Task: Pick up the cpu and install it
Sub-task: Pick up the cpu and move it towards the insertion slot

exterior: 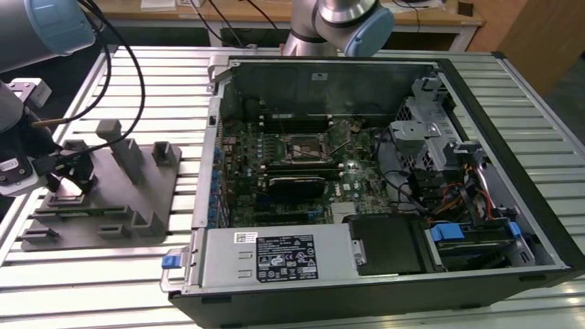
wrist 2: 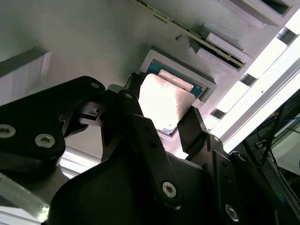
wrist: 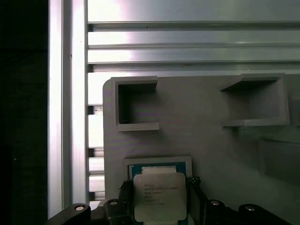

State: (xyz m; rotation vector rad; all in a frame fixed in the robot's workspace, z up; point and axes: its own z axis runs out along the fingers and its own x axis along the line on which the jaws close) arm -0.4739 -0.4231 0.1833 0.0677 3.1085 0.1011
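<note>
Cpu (wrist: pixel 159 199) lies flat in a square pocket near the tray (wrist: pixel 201 136) edge. Its metal plate faces up, its sides run parallel to the tray edges, and it has no long axis. Gripper (wrist: pixel 159 183) straddles two opposite sides, close in; can't tell if clamped.

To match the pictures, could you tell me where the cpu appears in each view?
Exterior view: too small to tell, somewhere on the tray.
First wrist view: the cpu lies in its pocket in the tray.
Second wrist view: the cpu, glaring white, in that same pocket.
Shared landmark: the grey tray.
</note>
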